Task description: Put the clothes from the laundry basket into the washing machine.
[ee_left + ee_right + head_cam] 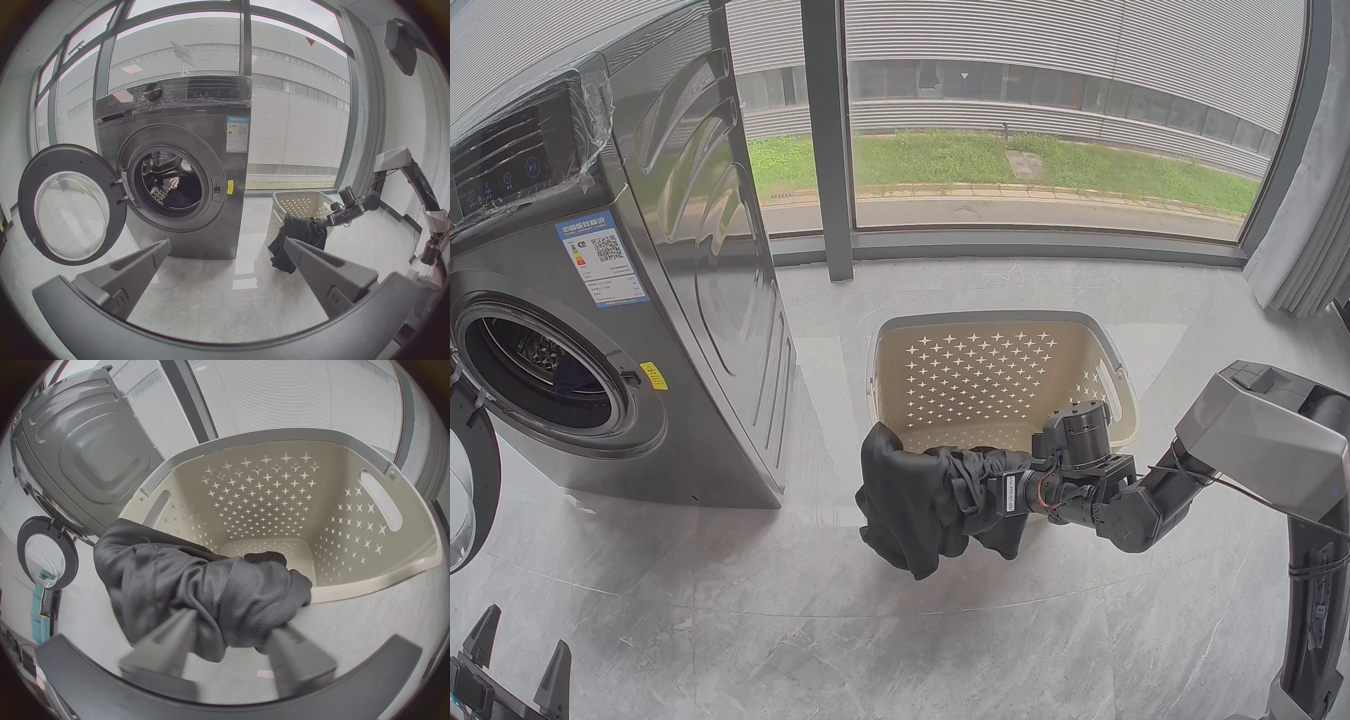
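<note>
A black garment [923,502] hangs over the near rim of the cream laundry basket [1003,375], draping down toward the floor. My right gripper [232,636] is closing on the black garment [197,589], just outside the basket's [337,547] near corner. The grey washing machine [628,281] stands at the left with its round door [70,206] swung open, and dark clothes [180,194] lie in its drum. My left gripper [225,251] is open and holds nothing, low at the front left, facing the machine's [187,164] opening.
A large window with a dark pillar [830,141] runs behind the basket. A grey curtain [1308,234] hangs at the back right. Pale tiled floor [825,619] spreads between the machine and the basket.
</note>
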Controlling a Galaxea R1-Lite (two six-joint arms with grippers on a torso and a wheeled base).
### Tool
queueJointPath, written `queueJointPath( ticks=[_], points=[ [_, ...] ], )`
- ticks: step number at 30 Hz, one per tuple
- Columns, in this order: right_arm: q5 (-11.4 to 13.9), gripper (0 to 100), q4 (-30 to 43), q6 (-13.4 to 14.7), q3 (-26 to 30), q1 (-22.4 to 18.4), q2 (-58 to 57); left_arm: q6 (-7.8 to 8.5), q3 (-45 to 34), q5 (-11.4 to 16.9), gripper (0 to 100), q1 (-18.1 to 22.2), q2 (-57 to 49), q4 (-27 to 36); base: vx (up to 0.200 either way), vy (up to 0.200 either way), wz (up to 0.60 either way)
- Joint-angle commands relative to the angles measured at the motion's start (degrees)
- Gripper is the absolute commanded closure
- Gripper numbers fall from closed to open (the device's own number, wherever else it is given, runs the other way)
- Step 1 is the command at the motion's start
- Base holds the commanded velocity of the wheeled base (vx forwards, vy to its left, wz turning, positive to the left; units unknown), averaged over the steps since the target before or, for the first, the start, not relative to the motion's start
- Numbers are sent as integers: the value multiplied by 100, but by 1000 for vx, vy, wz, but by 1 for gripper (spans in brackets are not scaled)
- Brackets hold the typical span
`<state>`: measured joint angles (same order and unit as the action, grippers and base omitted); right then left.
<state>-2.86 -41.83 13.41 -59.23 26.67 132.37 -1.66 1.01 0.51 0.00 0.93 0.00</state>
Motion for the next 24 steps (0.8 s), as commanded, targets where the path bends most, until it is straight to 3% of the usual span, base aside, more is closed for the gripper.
queueJointPath(
  ticks=[1,11,24],
  points=[
    [-4,100,-71,4,-9,22,0,-1,-101,-7,0,0,-93,0,0,0,0],
    [-12,100,-63,4,413,154,-545,-28,-101,-7,0,-9,-93,0,0,0,0],
    [-197,100,25,-31,1256,426,-2303,-19,-101,-7,0,-9,-93,0,0,0,0]
  ],
)
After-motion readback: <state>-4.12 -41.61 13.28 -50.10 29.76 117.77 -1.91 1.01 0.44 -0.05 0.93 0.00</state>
